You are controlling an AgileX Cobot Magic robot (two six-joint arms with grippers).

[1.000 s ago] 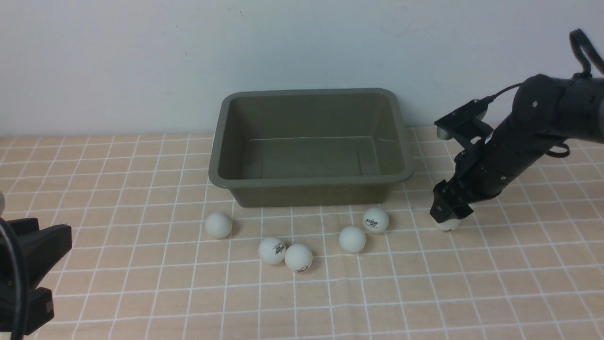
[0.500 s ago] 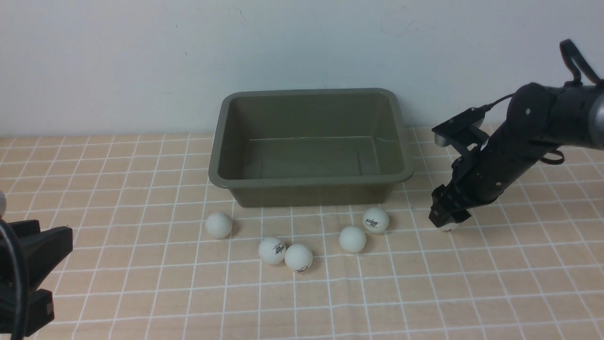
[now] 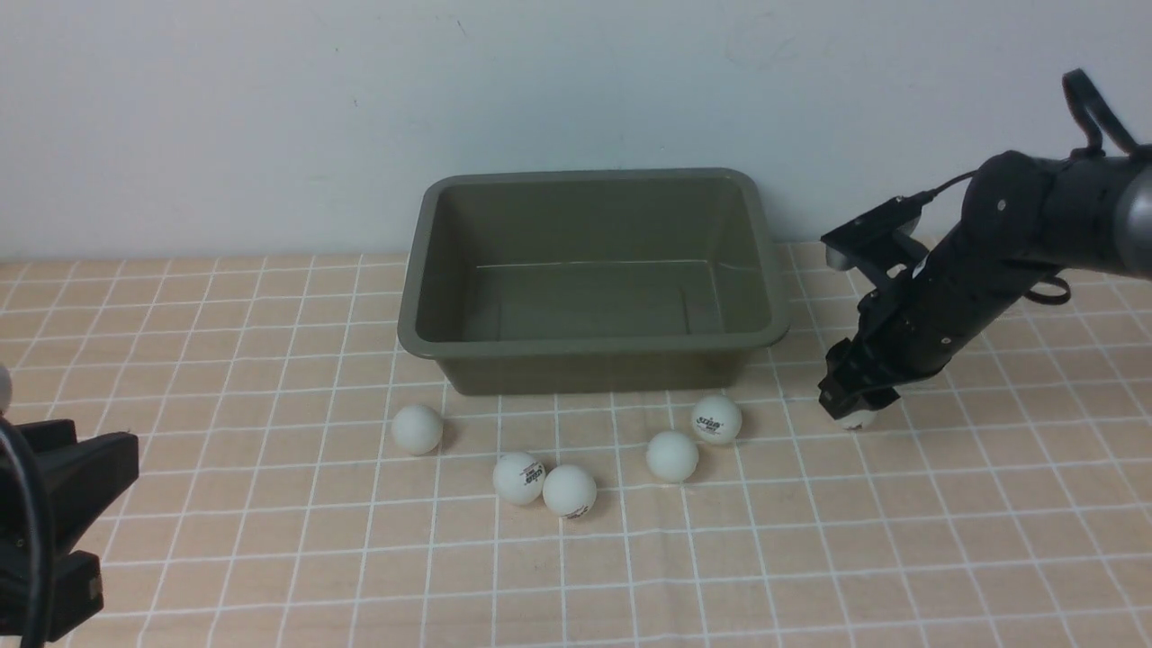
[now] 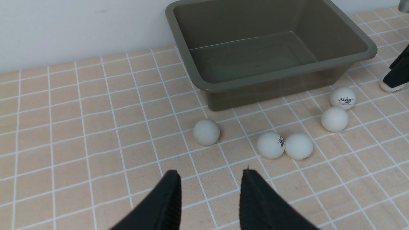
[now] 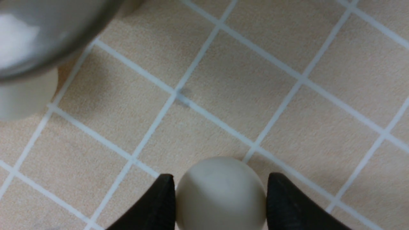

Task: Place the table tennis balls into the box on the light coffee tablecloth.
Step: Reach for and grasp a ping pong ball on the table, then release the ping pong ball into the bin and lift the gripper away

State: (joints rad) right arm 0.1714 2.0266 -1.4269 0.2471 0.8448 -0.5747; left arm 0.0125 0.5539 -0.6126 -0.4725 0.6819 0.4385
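Checked cloth [image 3: 270, 558] bears the box [image 3: 589, 346] at centre, five balls [image 3: 670, 456] below it. Mid-right, the right claw [image 5: 220, 175] grips a sixth ball [image 3: 857, 420]; the left claw [image 4: 210, 172] gapes.

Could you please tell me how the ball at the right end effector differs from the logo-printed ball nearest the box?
The white matte ball is pinched by the right end effector; the white logo-printed ball lies free on the peach checked cloth. The pinched ball shows a bit of dark print here; the free one shows a dark logo. Both are small, white and round.
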